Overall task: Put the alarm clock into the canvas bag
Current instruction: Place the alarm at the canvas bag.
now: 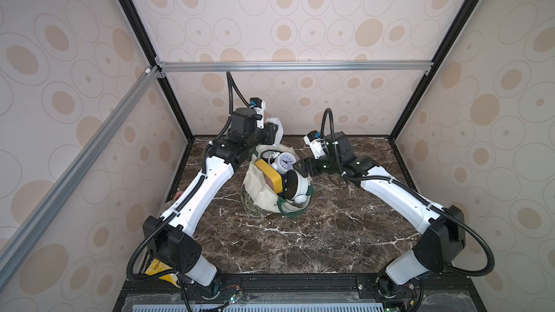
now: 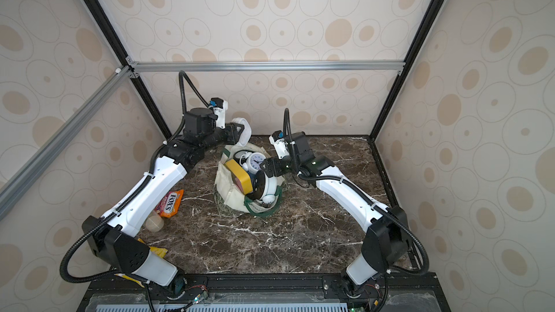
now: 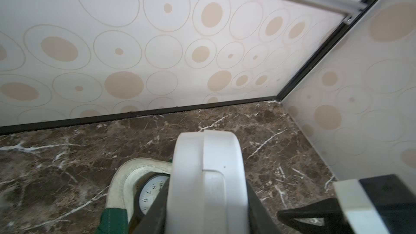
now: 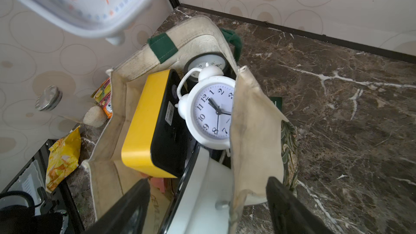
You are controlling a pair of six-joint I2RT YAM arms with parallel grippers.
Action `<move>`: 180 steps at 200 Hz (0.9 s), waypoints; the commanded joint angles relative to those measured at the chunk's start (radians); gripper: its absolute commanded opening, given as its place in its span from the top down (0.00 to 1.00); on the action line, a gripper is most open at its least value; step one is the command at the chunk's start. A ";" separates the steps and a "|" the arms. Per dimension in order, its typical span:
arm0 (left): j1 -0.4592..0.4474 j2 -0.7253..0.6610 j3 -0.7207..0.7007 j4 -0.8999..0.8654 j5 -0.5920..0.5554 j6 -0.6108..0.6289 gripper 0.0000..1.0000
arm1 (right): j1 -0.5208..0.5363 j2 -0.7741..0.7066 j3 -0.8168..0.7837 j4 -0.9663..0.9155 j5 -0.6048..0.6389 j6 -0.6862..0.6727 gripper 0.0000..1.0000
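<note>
Enclosure: cream wallpaper with tan ovals on three sides, over a dark brown marble tabletop (image 1: 300, 244) veined in white. Your off-white canvas bag (image 1: 261, 201) with dark green strap handles stands near the table's middle, mouth open upward, in both top views.

Contents noted inside the bag:
- a yellow box-shaped clock (image 4: 141, 127) with a black face, standing on edge
- a white twin-bell alarm clock (image 4: 211, 111), dial facing up
- a black round clock (image 4: 206, 61) behind it, partly hidden

A white round clock with a black back (image 1: 295, 187) lies tilted across the bag's mouth on the side toward the right arm, partly above the rim.

Your left gripper (image 3: 208, 208) is raised above the bag's far rim. Its fingers (image 3: 155, 212) pinch a white rounded-square plastic alarm clock (image 3: 207, 165) by its two sides. That clock hangs over the bag's far edge, not inside it.

Your right gripper (image 4: 207, 181) is at the bag's mouth. Its fingers (image 4: 130, 210) stand spread, one over the opening and one outside the cloth wall. The white round clock and the wall lie between them, with a gap on each side, so nothing is gripped.

On the table toward the left arm's side lie an orange candy packet (image 2: 169, 204), a beige round object (image 2: 154, 223) and a yellow snack packet (image 4: 63, 160).
</note>
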 commanded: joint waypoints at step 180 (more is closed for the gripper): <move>0.021 0.144 -0.156 0.141 -0.185 0.452 0.72 | -0.038 0.174 0.130 -0.101 -0.027 0.001 1.00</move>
